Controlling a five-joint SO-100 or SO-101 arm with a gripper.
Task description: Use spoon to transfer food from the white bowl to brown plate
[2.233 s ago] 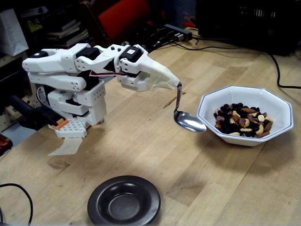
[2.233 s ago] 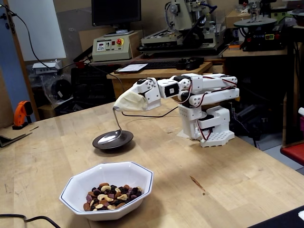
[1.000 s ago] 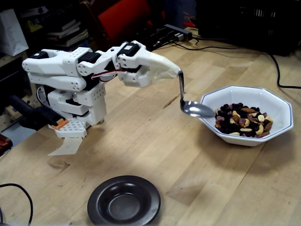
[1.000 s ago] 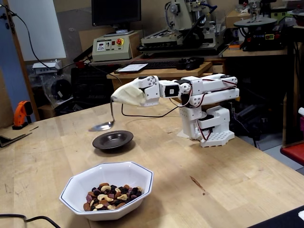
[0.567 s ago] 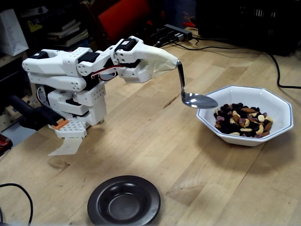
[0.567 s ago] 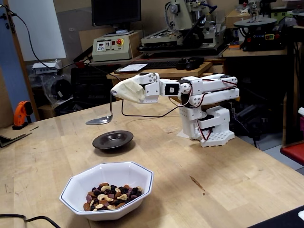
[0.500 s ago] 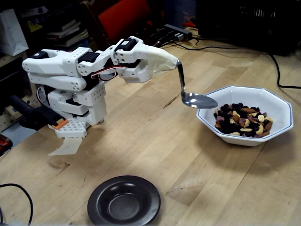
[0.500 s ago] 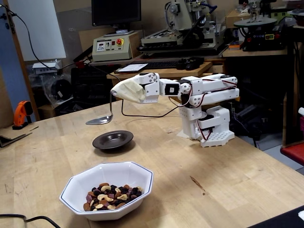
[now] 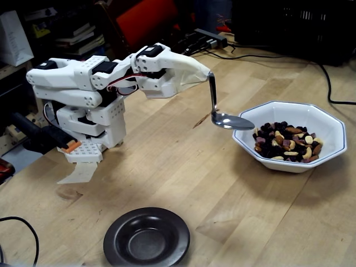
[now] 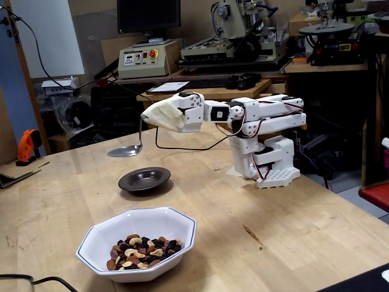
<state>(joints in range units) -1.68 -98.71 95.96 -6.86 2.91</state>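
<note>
Your gripper (image 9: 201,74) is wrapped in a pale cover, so you cannot see the fingers themselves; how far they are parted I cannot tell, though the spoon (image 9: 229,120) hangs from the cover's tip by its handle end and looks firmly fixed there. In a fixed view the spoon's oval bowl (image 10: 123,150) is held roughly level in the air, and it appears empty.

The white bowl (image 9: 289,108) sits on the tabletop (image 9: 183,167) just past the spoon, with the food (image 9: 286,143) heaped at its bottom. Whether the spoon is already over the rim or short of it is hard to judge, since the two views disagree on depth. The brown plate (image 9: 146,238) lies well apart, nearer the front edge in that view, and is bare.

Expect the spoon to behave as stiff, smooth metal: the bent handle gives a long lever, so small wrist turns swing the bowl widely. The nuts and dried fruit are light, loose pieces that will roll off a tilted, slick surface. The ceramic bowl is heavy enough to stay put under a gentle scoop, but a hard push against its wall could slide it.
</note>
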